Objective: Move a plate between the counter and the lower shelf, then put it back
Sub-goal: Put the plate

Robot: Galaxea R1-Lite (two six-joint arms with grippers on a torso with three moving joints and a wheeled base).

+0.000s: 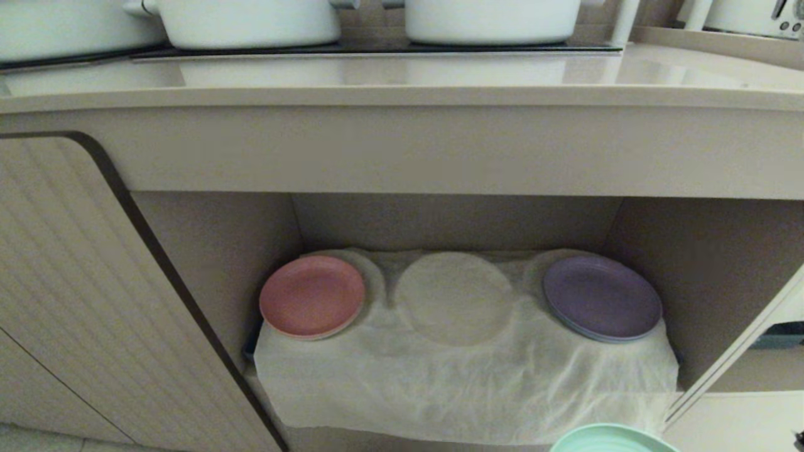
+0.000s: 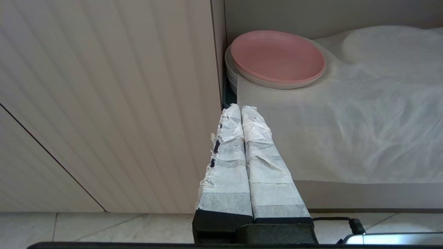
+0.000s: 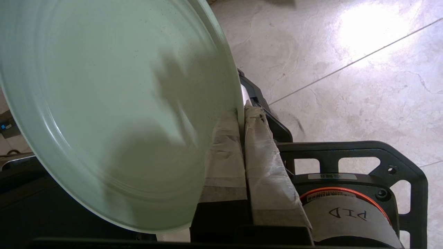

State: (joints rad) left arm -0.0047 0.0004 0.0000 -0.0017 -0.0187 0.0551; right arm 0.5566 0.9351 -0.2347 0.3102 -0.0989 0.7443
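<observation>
- Beige kitchen front, with a ribbed cabinet door (image 1: 75,295) at 9 o'clock and pale marbled floor tiles (image 3: 346,79) below
- Across 12 o'clock, the tabletop (image 1: 402,78), smooth and beige, carrying white pots (image 1: 251,22) on a black hob panel (image 1: 377,49)
- Under it, at centre, the lower shelf (image 1: 710,276), draped in a wrinkled white cloth (image 1: 465,376) with round raised bumps
- On the cloth: pink plate (image 1: 312,296) at 9 o'clock, purple plate (image 1: 601,297) at 3 o'clock, a bare cloth-covered bump between them
- Mint-green plate (image 3: 114,114) off the shelf and off the tabletop, held roughly level in the air above the floor; only its rim visible at 5 o'clock in the head view (image 1: 612,439), in front of and below the shelf's front edge
- Right end effector (image 3: 242,114) clamped on the plate's rim, one taped finger on each face
- Left end effector (image 2: 240,110) closed and empty, taped fingers pressed together, parked near the shelf's left front corner, just below the pink plate, beside the cabinet door
</observation>
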